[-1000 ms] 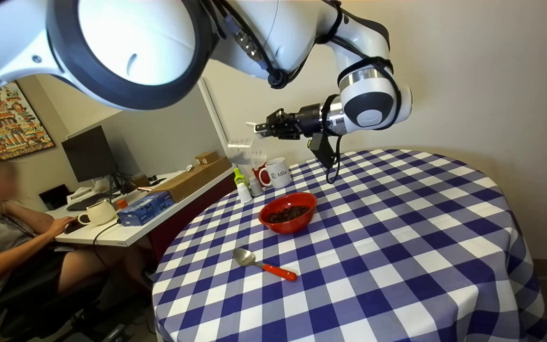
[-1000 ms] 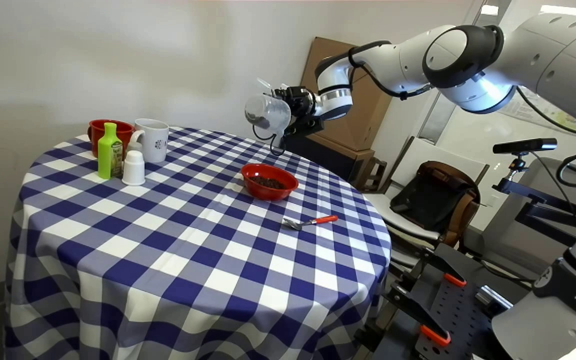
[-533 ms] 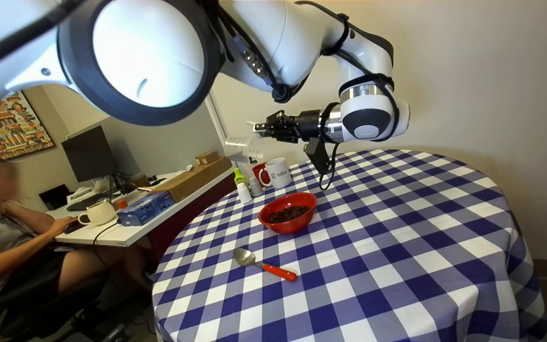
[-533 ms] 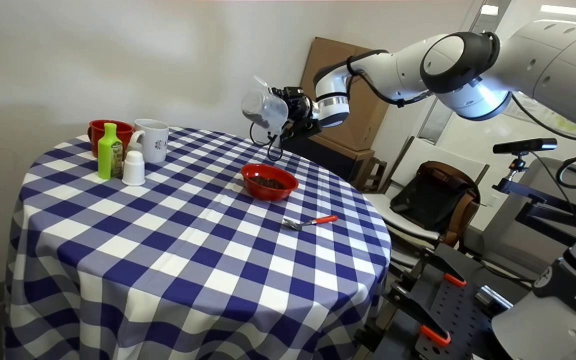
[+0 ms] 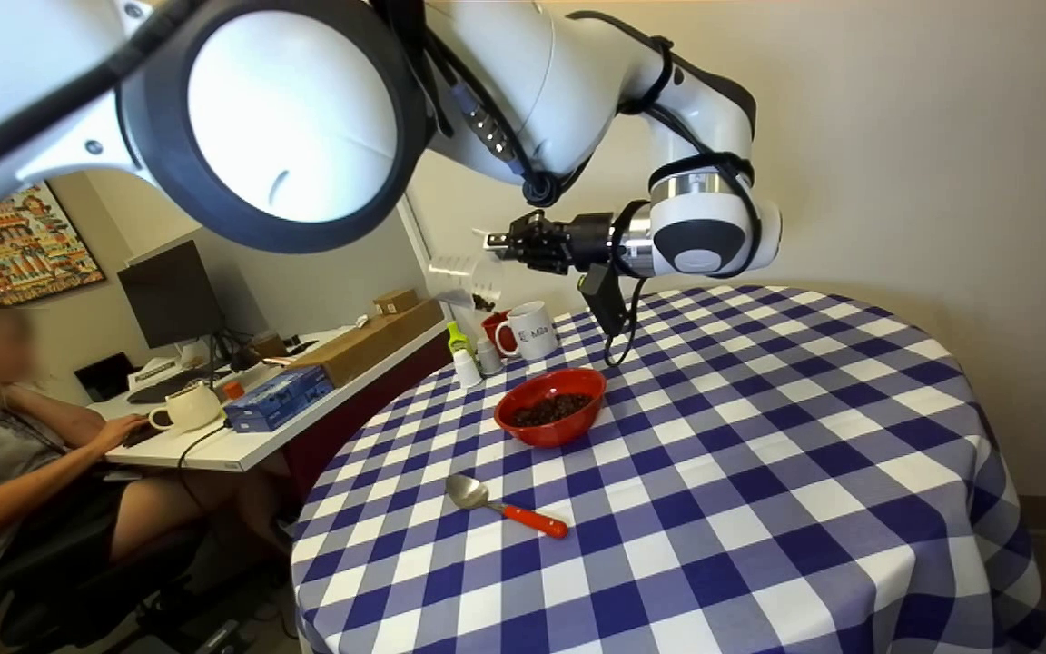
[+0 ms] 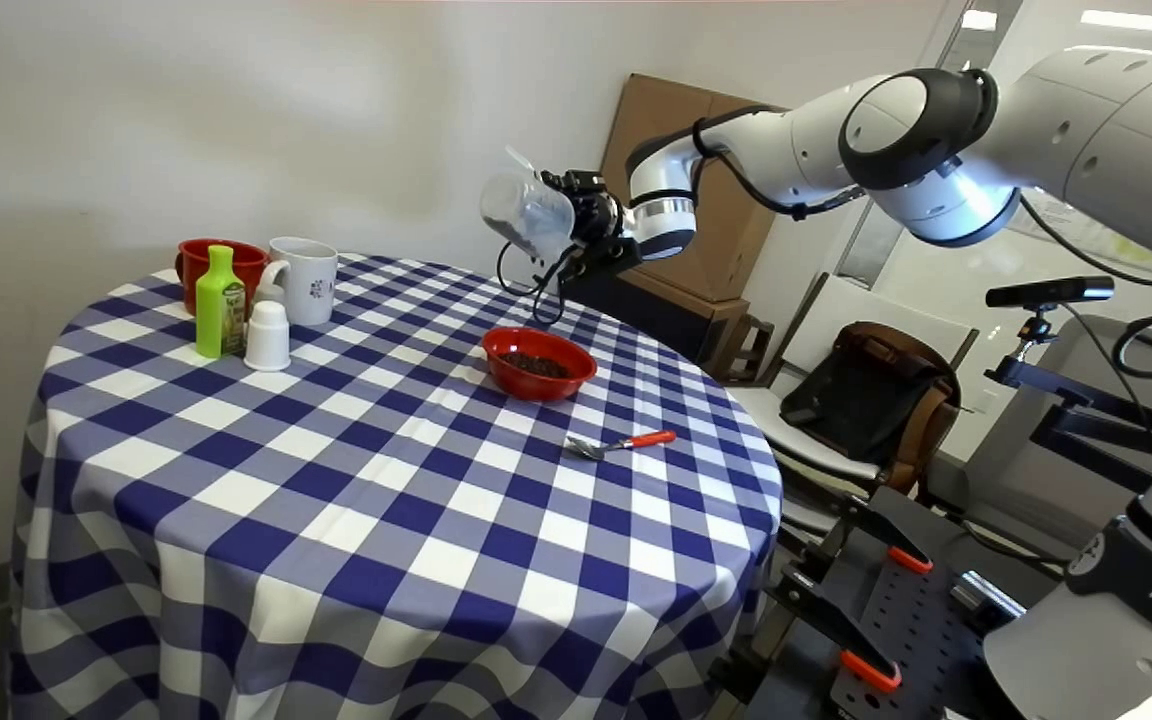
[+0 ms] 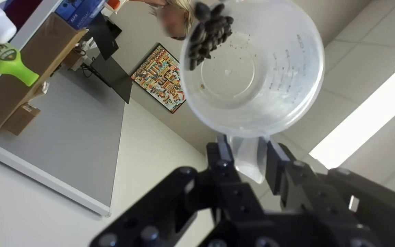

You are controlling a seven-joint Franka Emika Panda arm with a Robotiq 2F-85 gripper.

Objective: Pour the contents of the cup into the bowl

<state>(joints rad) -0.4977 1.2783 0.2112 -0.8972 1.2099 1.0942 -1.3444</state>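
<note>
The clear plastic cup is held in the air, tipped well over, mouth toward the gripper side and downward. Dark bean-like pieces gather along its lower wall up to the rim in the wrist view; a few dark bits show at the rim in both exterior views. My gripper is shut on the cup's handle, one finger on each side. The red bowl stands upright on the table with dark pieces in it. The cup is well above the bowl in both exterior views.
A spoon with a red handle lies near the bowl. A white mug, a red mug, a green bottle and a white shaker stand grouped on the checked tablecloth. A person sits at a desk.
The cup has tipped further and its dark contents have slid to the lower rim, with bits now at the edge. The arm's elbow has lowered. The bowl has not moved.
</note>
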